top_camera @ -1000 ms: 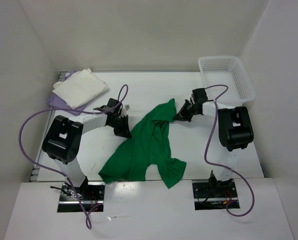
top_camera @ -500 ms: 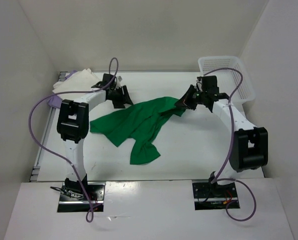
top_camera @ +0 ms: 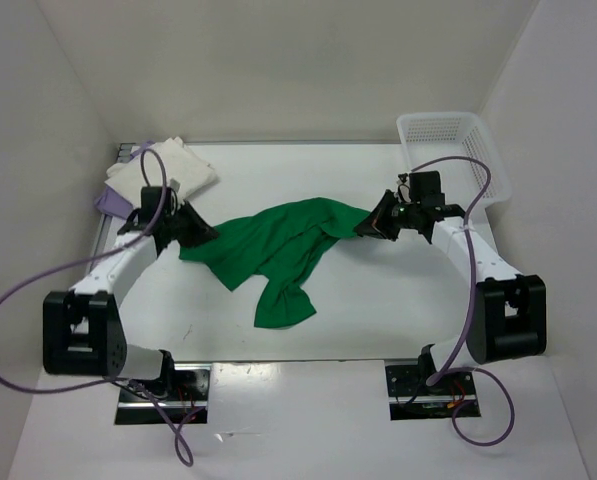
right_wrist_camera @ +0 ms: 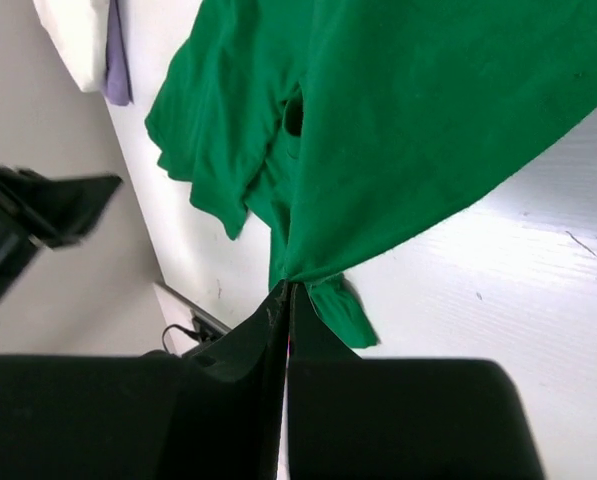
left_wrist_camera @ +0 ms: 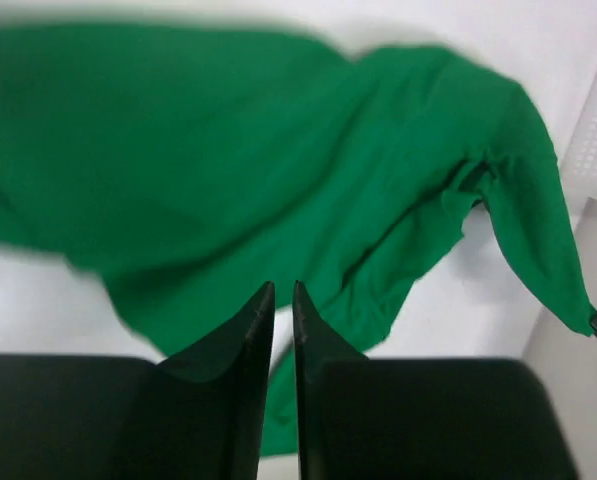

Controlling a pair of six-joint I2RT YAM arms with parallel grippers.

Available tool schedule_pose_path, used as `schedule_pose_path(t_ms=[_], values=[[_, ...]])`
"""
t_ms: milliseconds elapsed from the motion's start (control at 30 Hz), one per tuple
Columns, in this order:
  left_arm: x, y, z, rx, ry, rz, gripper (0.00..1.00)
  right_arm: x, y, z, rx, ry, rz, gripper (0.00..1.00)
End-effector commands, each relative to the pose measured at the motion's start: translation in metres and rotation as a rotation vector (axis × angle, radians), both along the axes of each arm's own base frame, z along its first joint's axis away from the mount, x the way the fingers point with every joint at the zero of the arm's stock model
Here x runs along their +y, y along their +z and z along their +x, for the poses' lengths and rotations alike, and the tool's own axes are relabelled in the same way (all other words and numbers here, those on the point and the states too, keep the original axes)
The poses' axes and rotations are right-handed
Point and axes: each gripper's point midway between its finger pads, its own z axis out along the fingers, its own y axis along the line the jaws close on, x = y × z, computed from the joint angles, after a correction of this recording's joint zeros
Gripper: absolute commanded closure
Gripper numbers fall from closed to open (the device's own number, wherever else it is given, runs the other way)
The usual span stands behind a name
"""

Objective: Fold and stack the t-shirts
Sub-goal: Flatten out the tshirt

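— From above, what are the pincers doing?
— The right pincer [top_camera: 370, 226] is pinching the right end of the green t-shirt [top_camera: 273, 245], which is lying stretched across the middle of the worktop [top_camera: 378, 300]. The left pincer [top_camera: 185, 226] is sitting at the shirt's left edge.
— And the other shirts?
— The cream t-shirt [top_camera: 163, 172] is resting folded on the lavender t-shirt [top_camera: 113, 203] in the far left corner. A white basket [top_camera: 483, 165] is standing far right.
— What is the left wrist camera showing?
— The left pincer's [left_wrist_camera: 282, 290] tips are standing a narrow slit apart, with no cloth showing between them; the green cloth [left_wrist_camera: 278, 170] is spreading beyond.
— And the right wrist camera?
— The right pincer's [right_wrist_camera: 285, 290] tips are pressing together on a gathered point of green cloth [right_wrist_camera: 408, 110], which is fanning out from them.
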Motion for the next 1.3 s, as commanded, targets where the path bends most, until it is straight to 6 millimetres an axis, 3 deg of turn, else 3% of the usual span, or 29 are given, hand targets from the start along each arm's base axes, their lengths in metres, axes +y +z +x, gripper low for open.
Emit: schedule_pose_path(t_ms=[0,33,167,267,567,833,1033,1167,1200,1267], values=[[-0.005,-0.013,-0.043,0.085,0.1,-0.086,0.82,0.0,0.005,-0.002,-0.032,0.031,0.008,1.0],[-0.005,-0.035,-0.065,0.156,0.125,-0.103,0.82,0.0,0.003,0.0,-0.03,0.031,0.007,1.0],[-0.007,-0.048,-0.09,0.203,0.247,-0.198,0.64,0.002,-0.003,-0.001,-0.017,0.056,0.012,1.0],[-0.009,-0.061,-0.099,0.251,0.288,-0.199,0.53,0.003,-0.006,-0.001,-0.013,0.068,0.014,1.0],[-0.025,-0.086,-0.111,0.308,0.371,-0.303,0.45,0.005,-0.007,0.0,-0.013,0.074,0.021,1.0],[-0.036,-0.104,-0.108,0.349,0.369,-0.28,0.56,0.004,-0.007,-0.003,-0.013,0.074,0.021,1.0],[-0.039,-0.106,-0.1,0.353,0.374,-0.262,0.65,0.004,-0.004,-0.003,-0.022,0.074,0.021,1.0],[-0.036,-0.104,-0.091,0.327,0.394,-0.246,0.77,0.004,-0.004,-0.003,-0.022,0.074,0.021,1.0],[-0.036,-0.108,-0.09,0.341,0.396,-0.24,0.86,0.004,-0.001,-0.003,-0.031,0.074,0.022,1.0],[-0.034,-0.105,-0.088,0.333,0.38,-0.212,0.95,0.003,-0.002,-0.003,-0.032,0.068,0.015,1.0]])
